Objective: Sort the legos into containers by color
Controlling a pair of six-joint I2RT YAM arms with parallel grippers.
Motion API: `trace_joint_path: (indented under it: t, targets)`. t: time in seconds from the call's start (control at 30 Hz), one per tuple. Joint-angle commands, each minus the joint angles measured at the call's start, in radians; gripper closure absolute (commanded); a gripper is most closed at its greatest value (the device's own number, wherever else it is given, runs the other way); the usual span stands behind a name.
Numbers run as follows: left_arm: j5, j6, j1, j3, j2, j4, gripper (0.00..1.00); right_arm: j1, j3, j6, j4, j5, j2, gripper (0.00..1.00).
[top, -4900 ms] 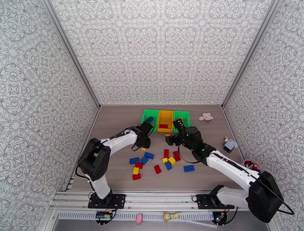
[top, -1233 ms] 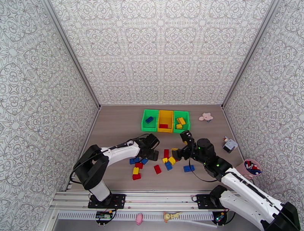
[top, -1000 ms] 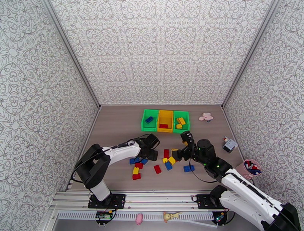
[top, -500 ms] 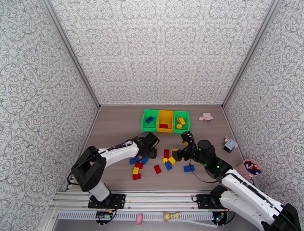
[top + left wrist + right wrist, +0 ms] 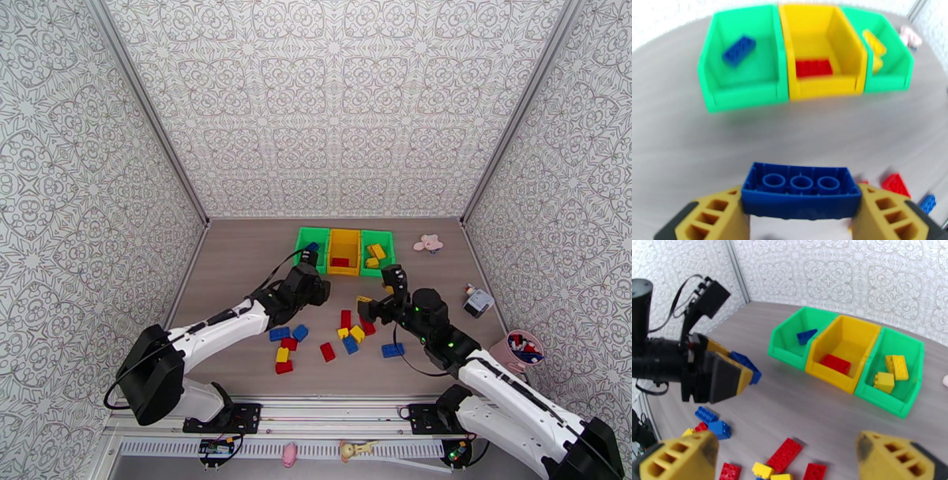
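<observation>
Reference landmark: the yellow bin [image 5: 343, 254], the centre unit of three joined bins on the table [image 5: 237, 264].

**Left gripper** [image 5: 801, 215]: The fingers are clamped on the two short ends of a blue brick [image 5: 802, 191], whose hollow underside faces the wrist camera. The gripper and brick are held above the table on the near-left side of the yellow bin, just in front of the left green bin [image 5: 310, 253].

**Right gripper** [image 5: 788, 459]: The fingers are spread wide with nothing between them. The gripper hovers on the near-right side of the yellow bin, in front of the right green bin [image 5: 378, 254].

**Bin contents:**
- The yellow bin holds one red brick [image 5: 835, 363].
- The green bin to its left holds a second blue brick [image 5: 805, 336].
- The green bin to its right holds two yellow bricks [image 5: 900, 366].

**Unsorted stock:** The loose bricks [image 5: 326, 352], in red, yellow and blue, lie scattered on the table on the near side of the yellow bin, between the two arms.
</observation>
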Motion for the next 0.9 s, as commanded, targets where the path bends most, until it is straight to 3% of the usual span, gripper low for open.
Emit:
trace_joint_path:
  t: [0.0, 0.43, 0.67, 0.87]
  targets:
    - [-0.016, 0.037, 0.057, 0.018, 0.041, 0.145, 0.36, 0.006, 0.005, 0.012, 0.049, -0.001, 0.033, 0.05]
    - [0.136, 0.078, 0.246, 0.298, 0.359, 0.107, 0.35, 0.006, 0.111, -0.035, 0.089, -0.058, 0.2, 0.05]
    - [0.192, 0.08, 0.285, 0.445, 0.519, 0.061, 0.34, 0.006, 0.145, -0.056, 0.096, -0.049, 0.273, 0.05]
    - [0.21, 0.092, 0.29, 0.485, 0.545, 0.042, 0.3, 0.006, 0.177, -0.066, 0.085, -0.043, 0.308, 0.05]
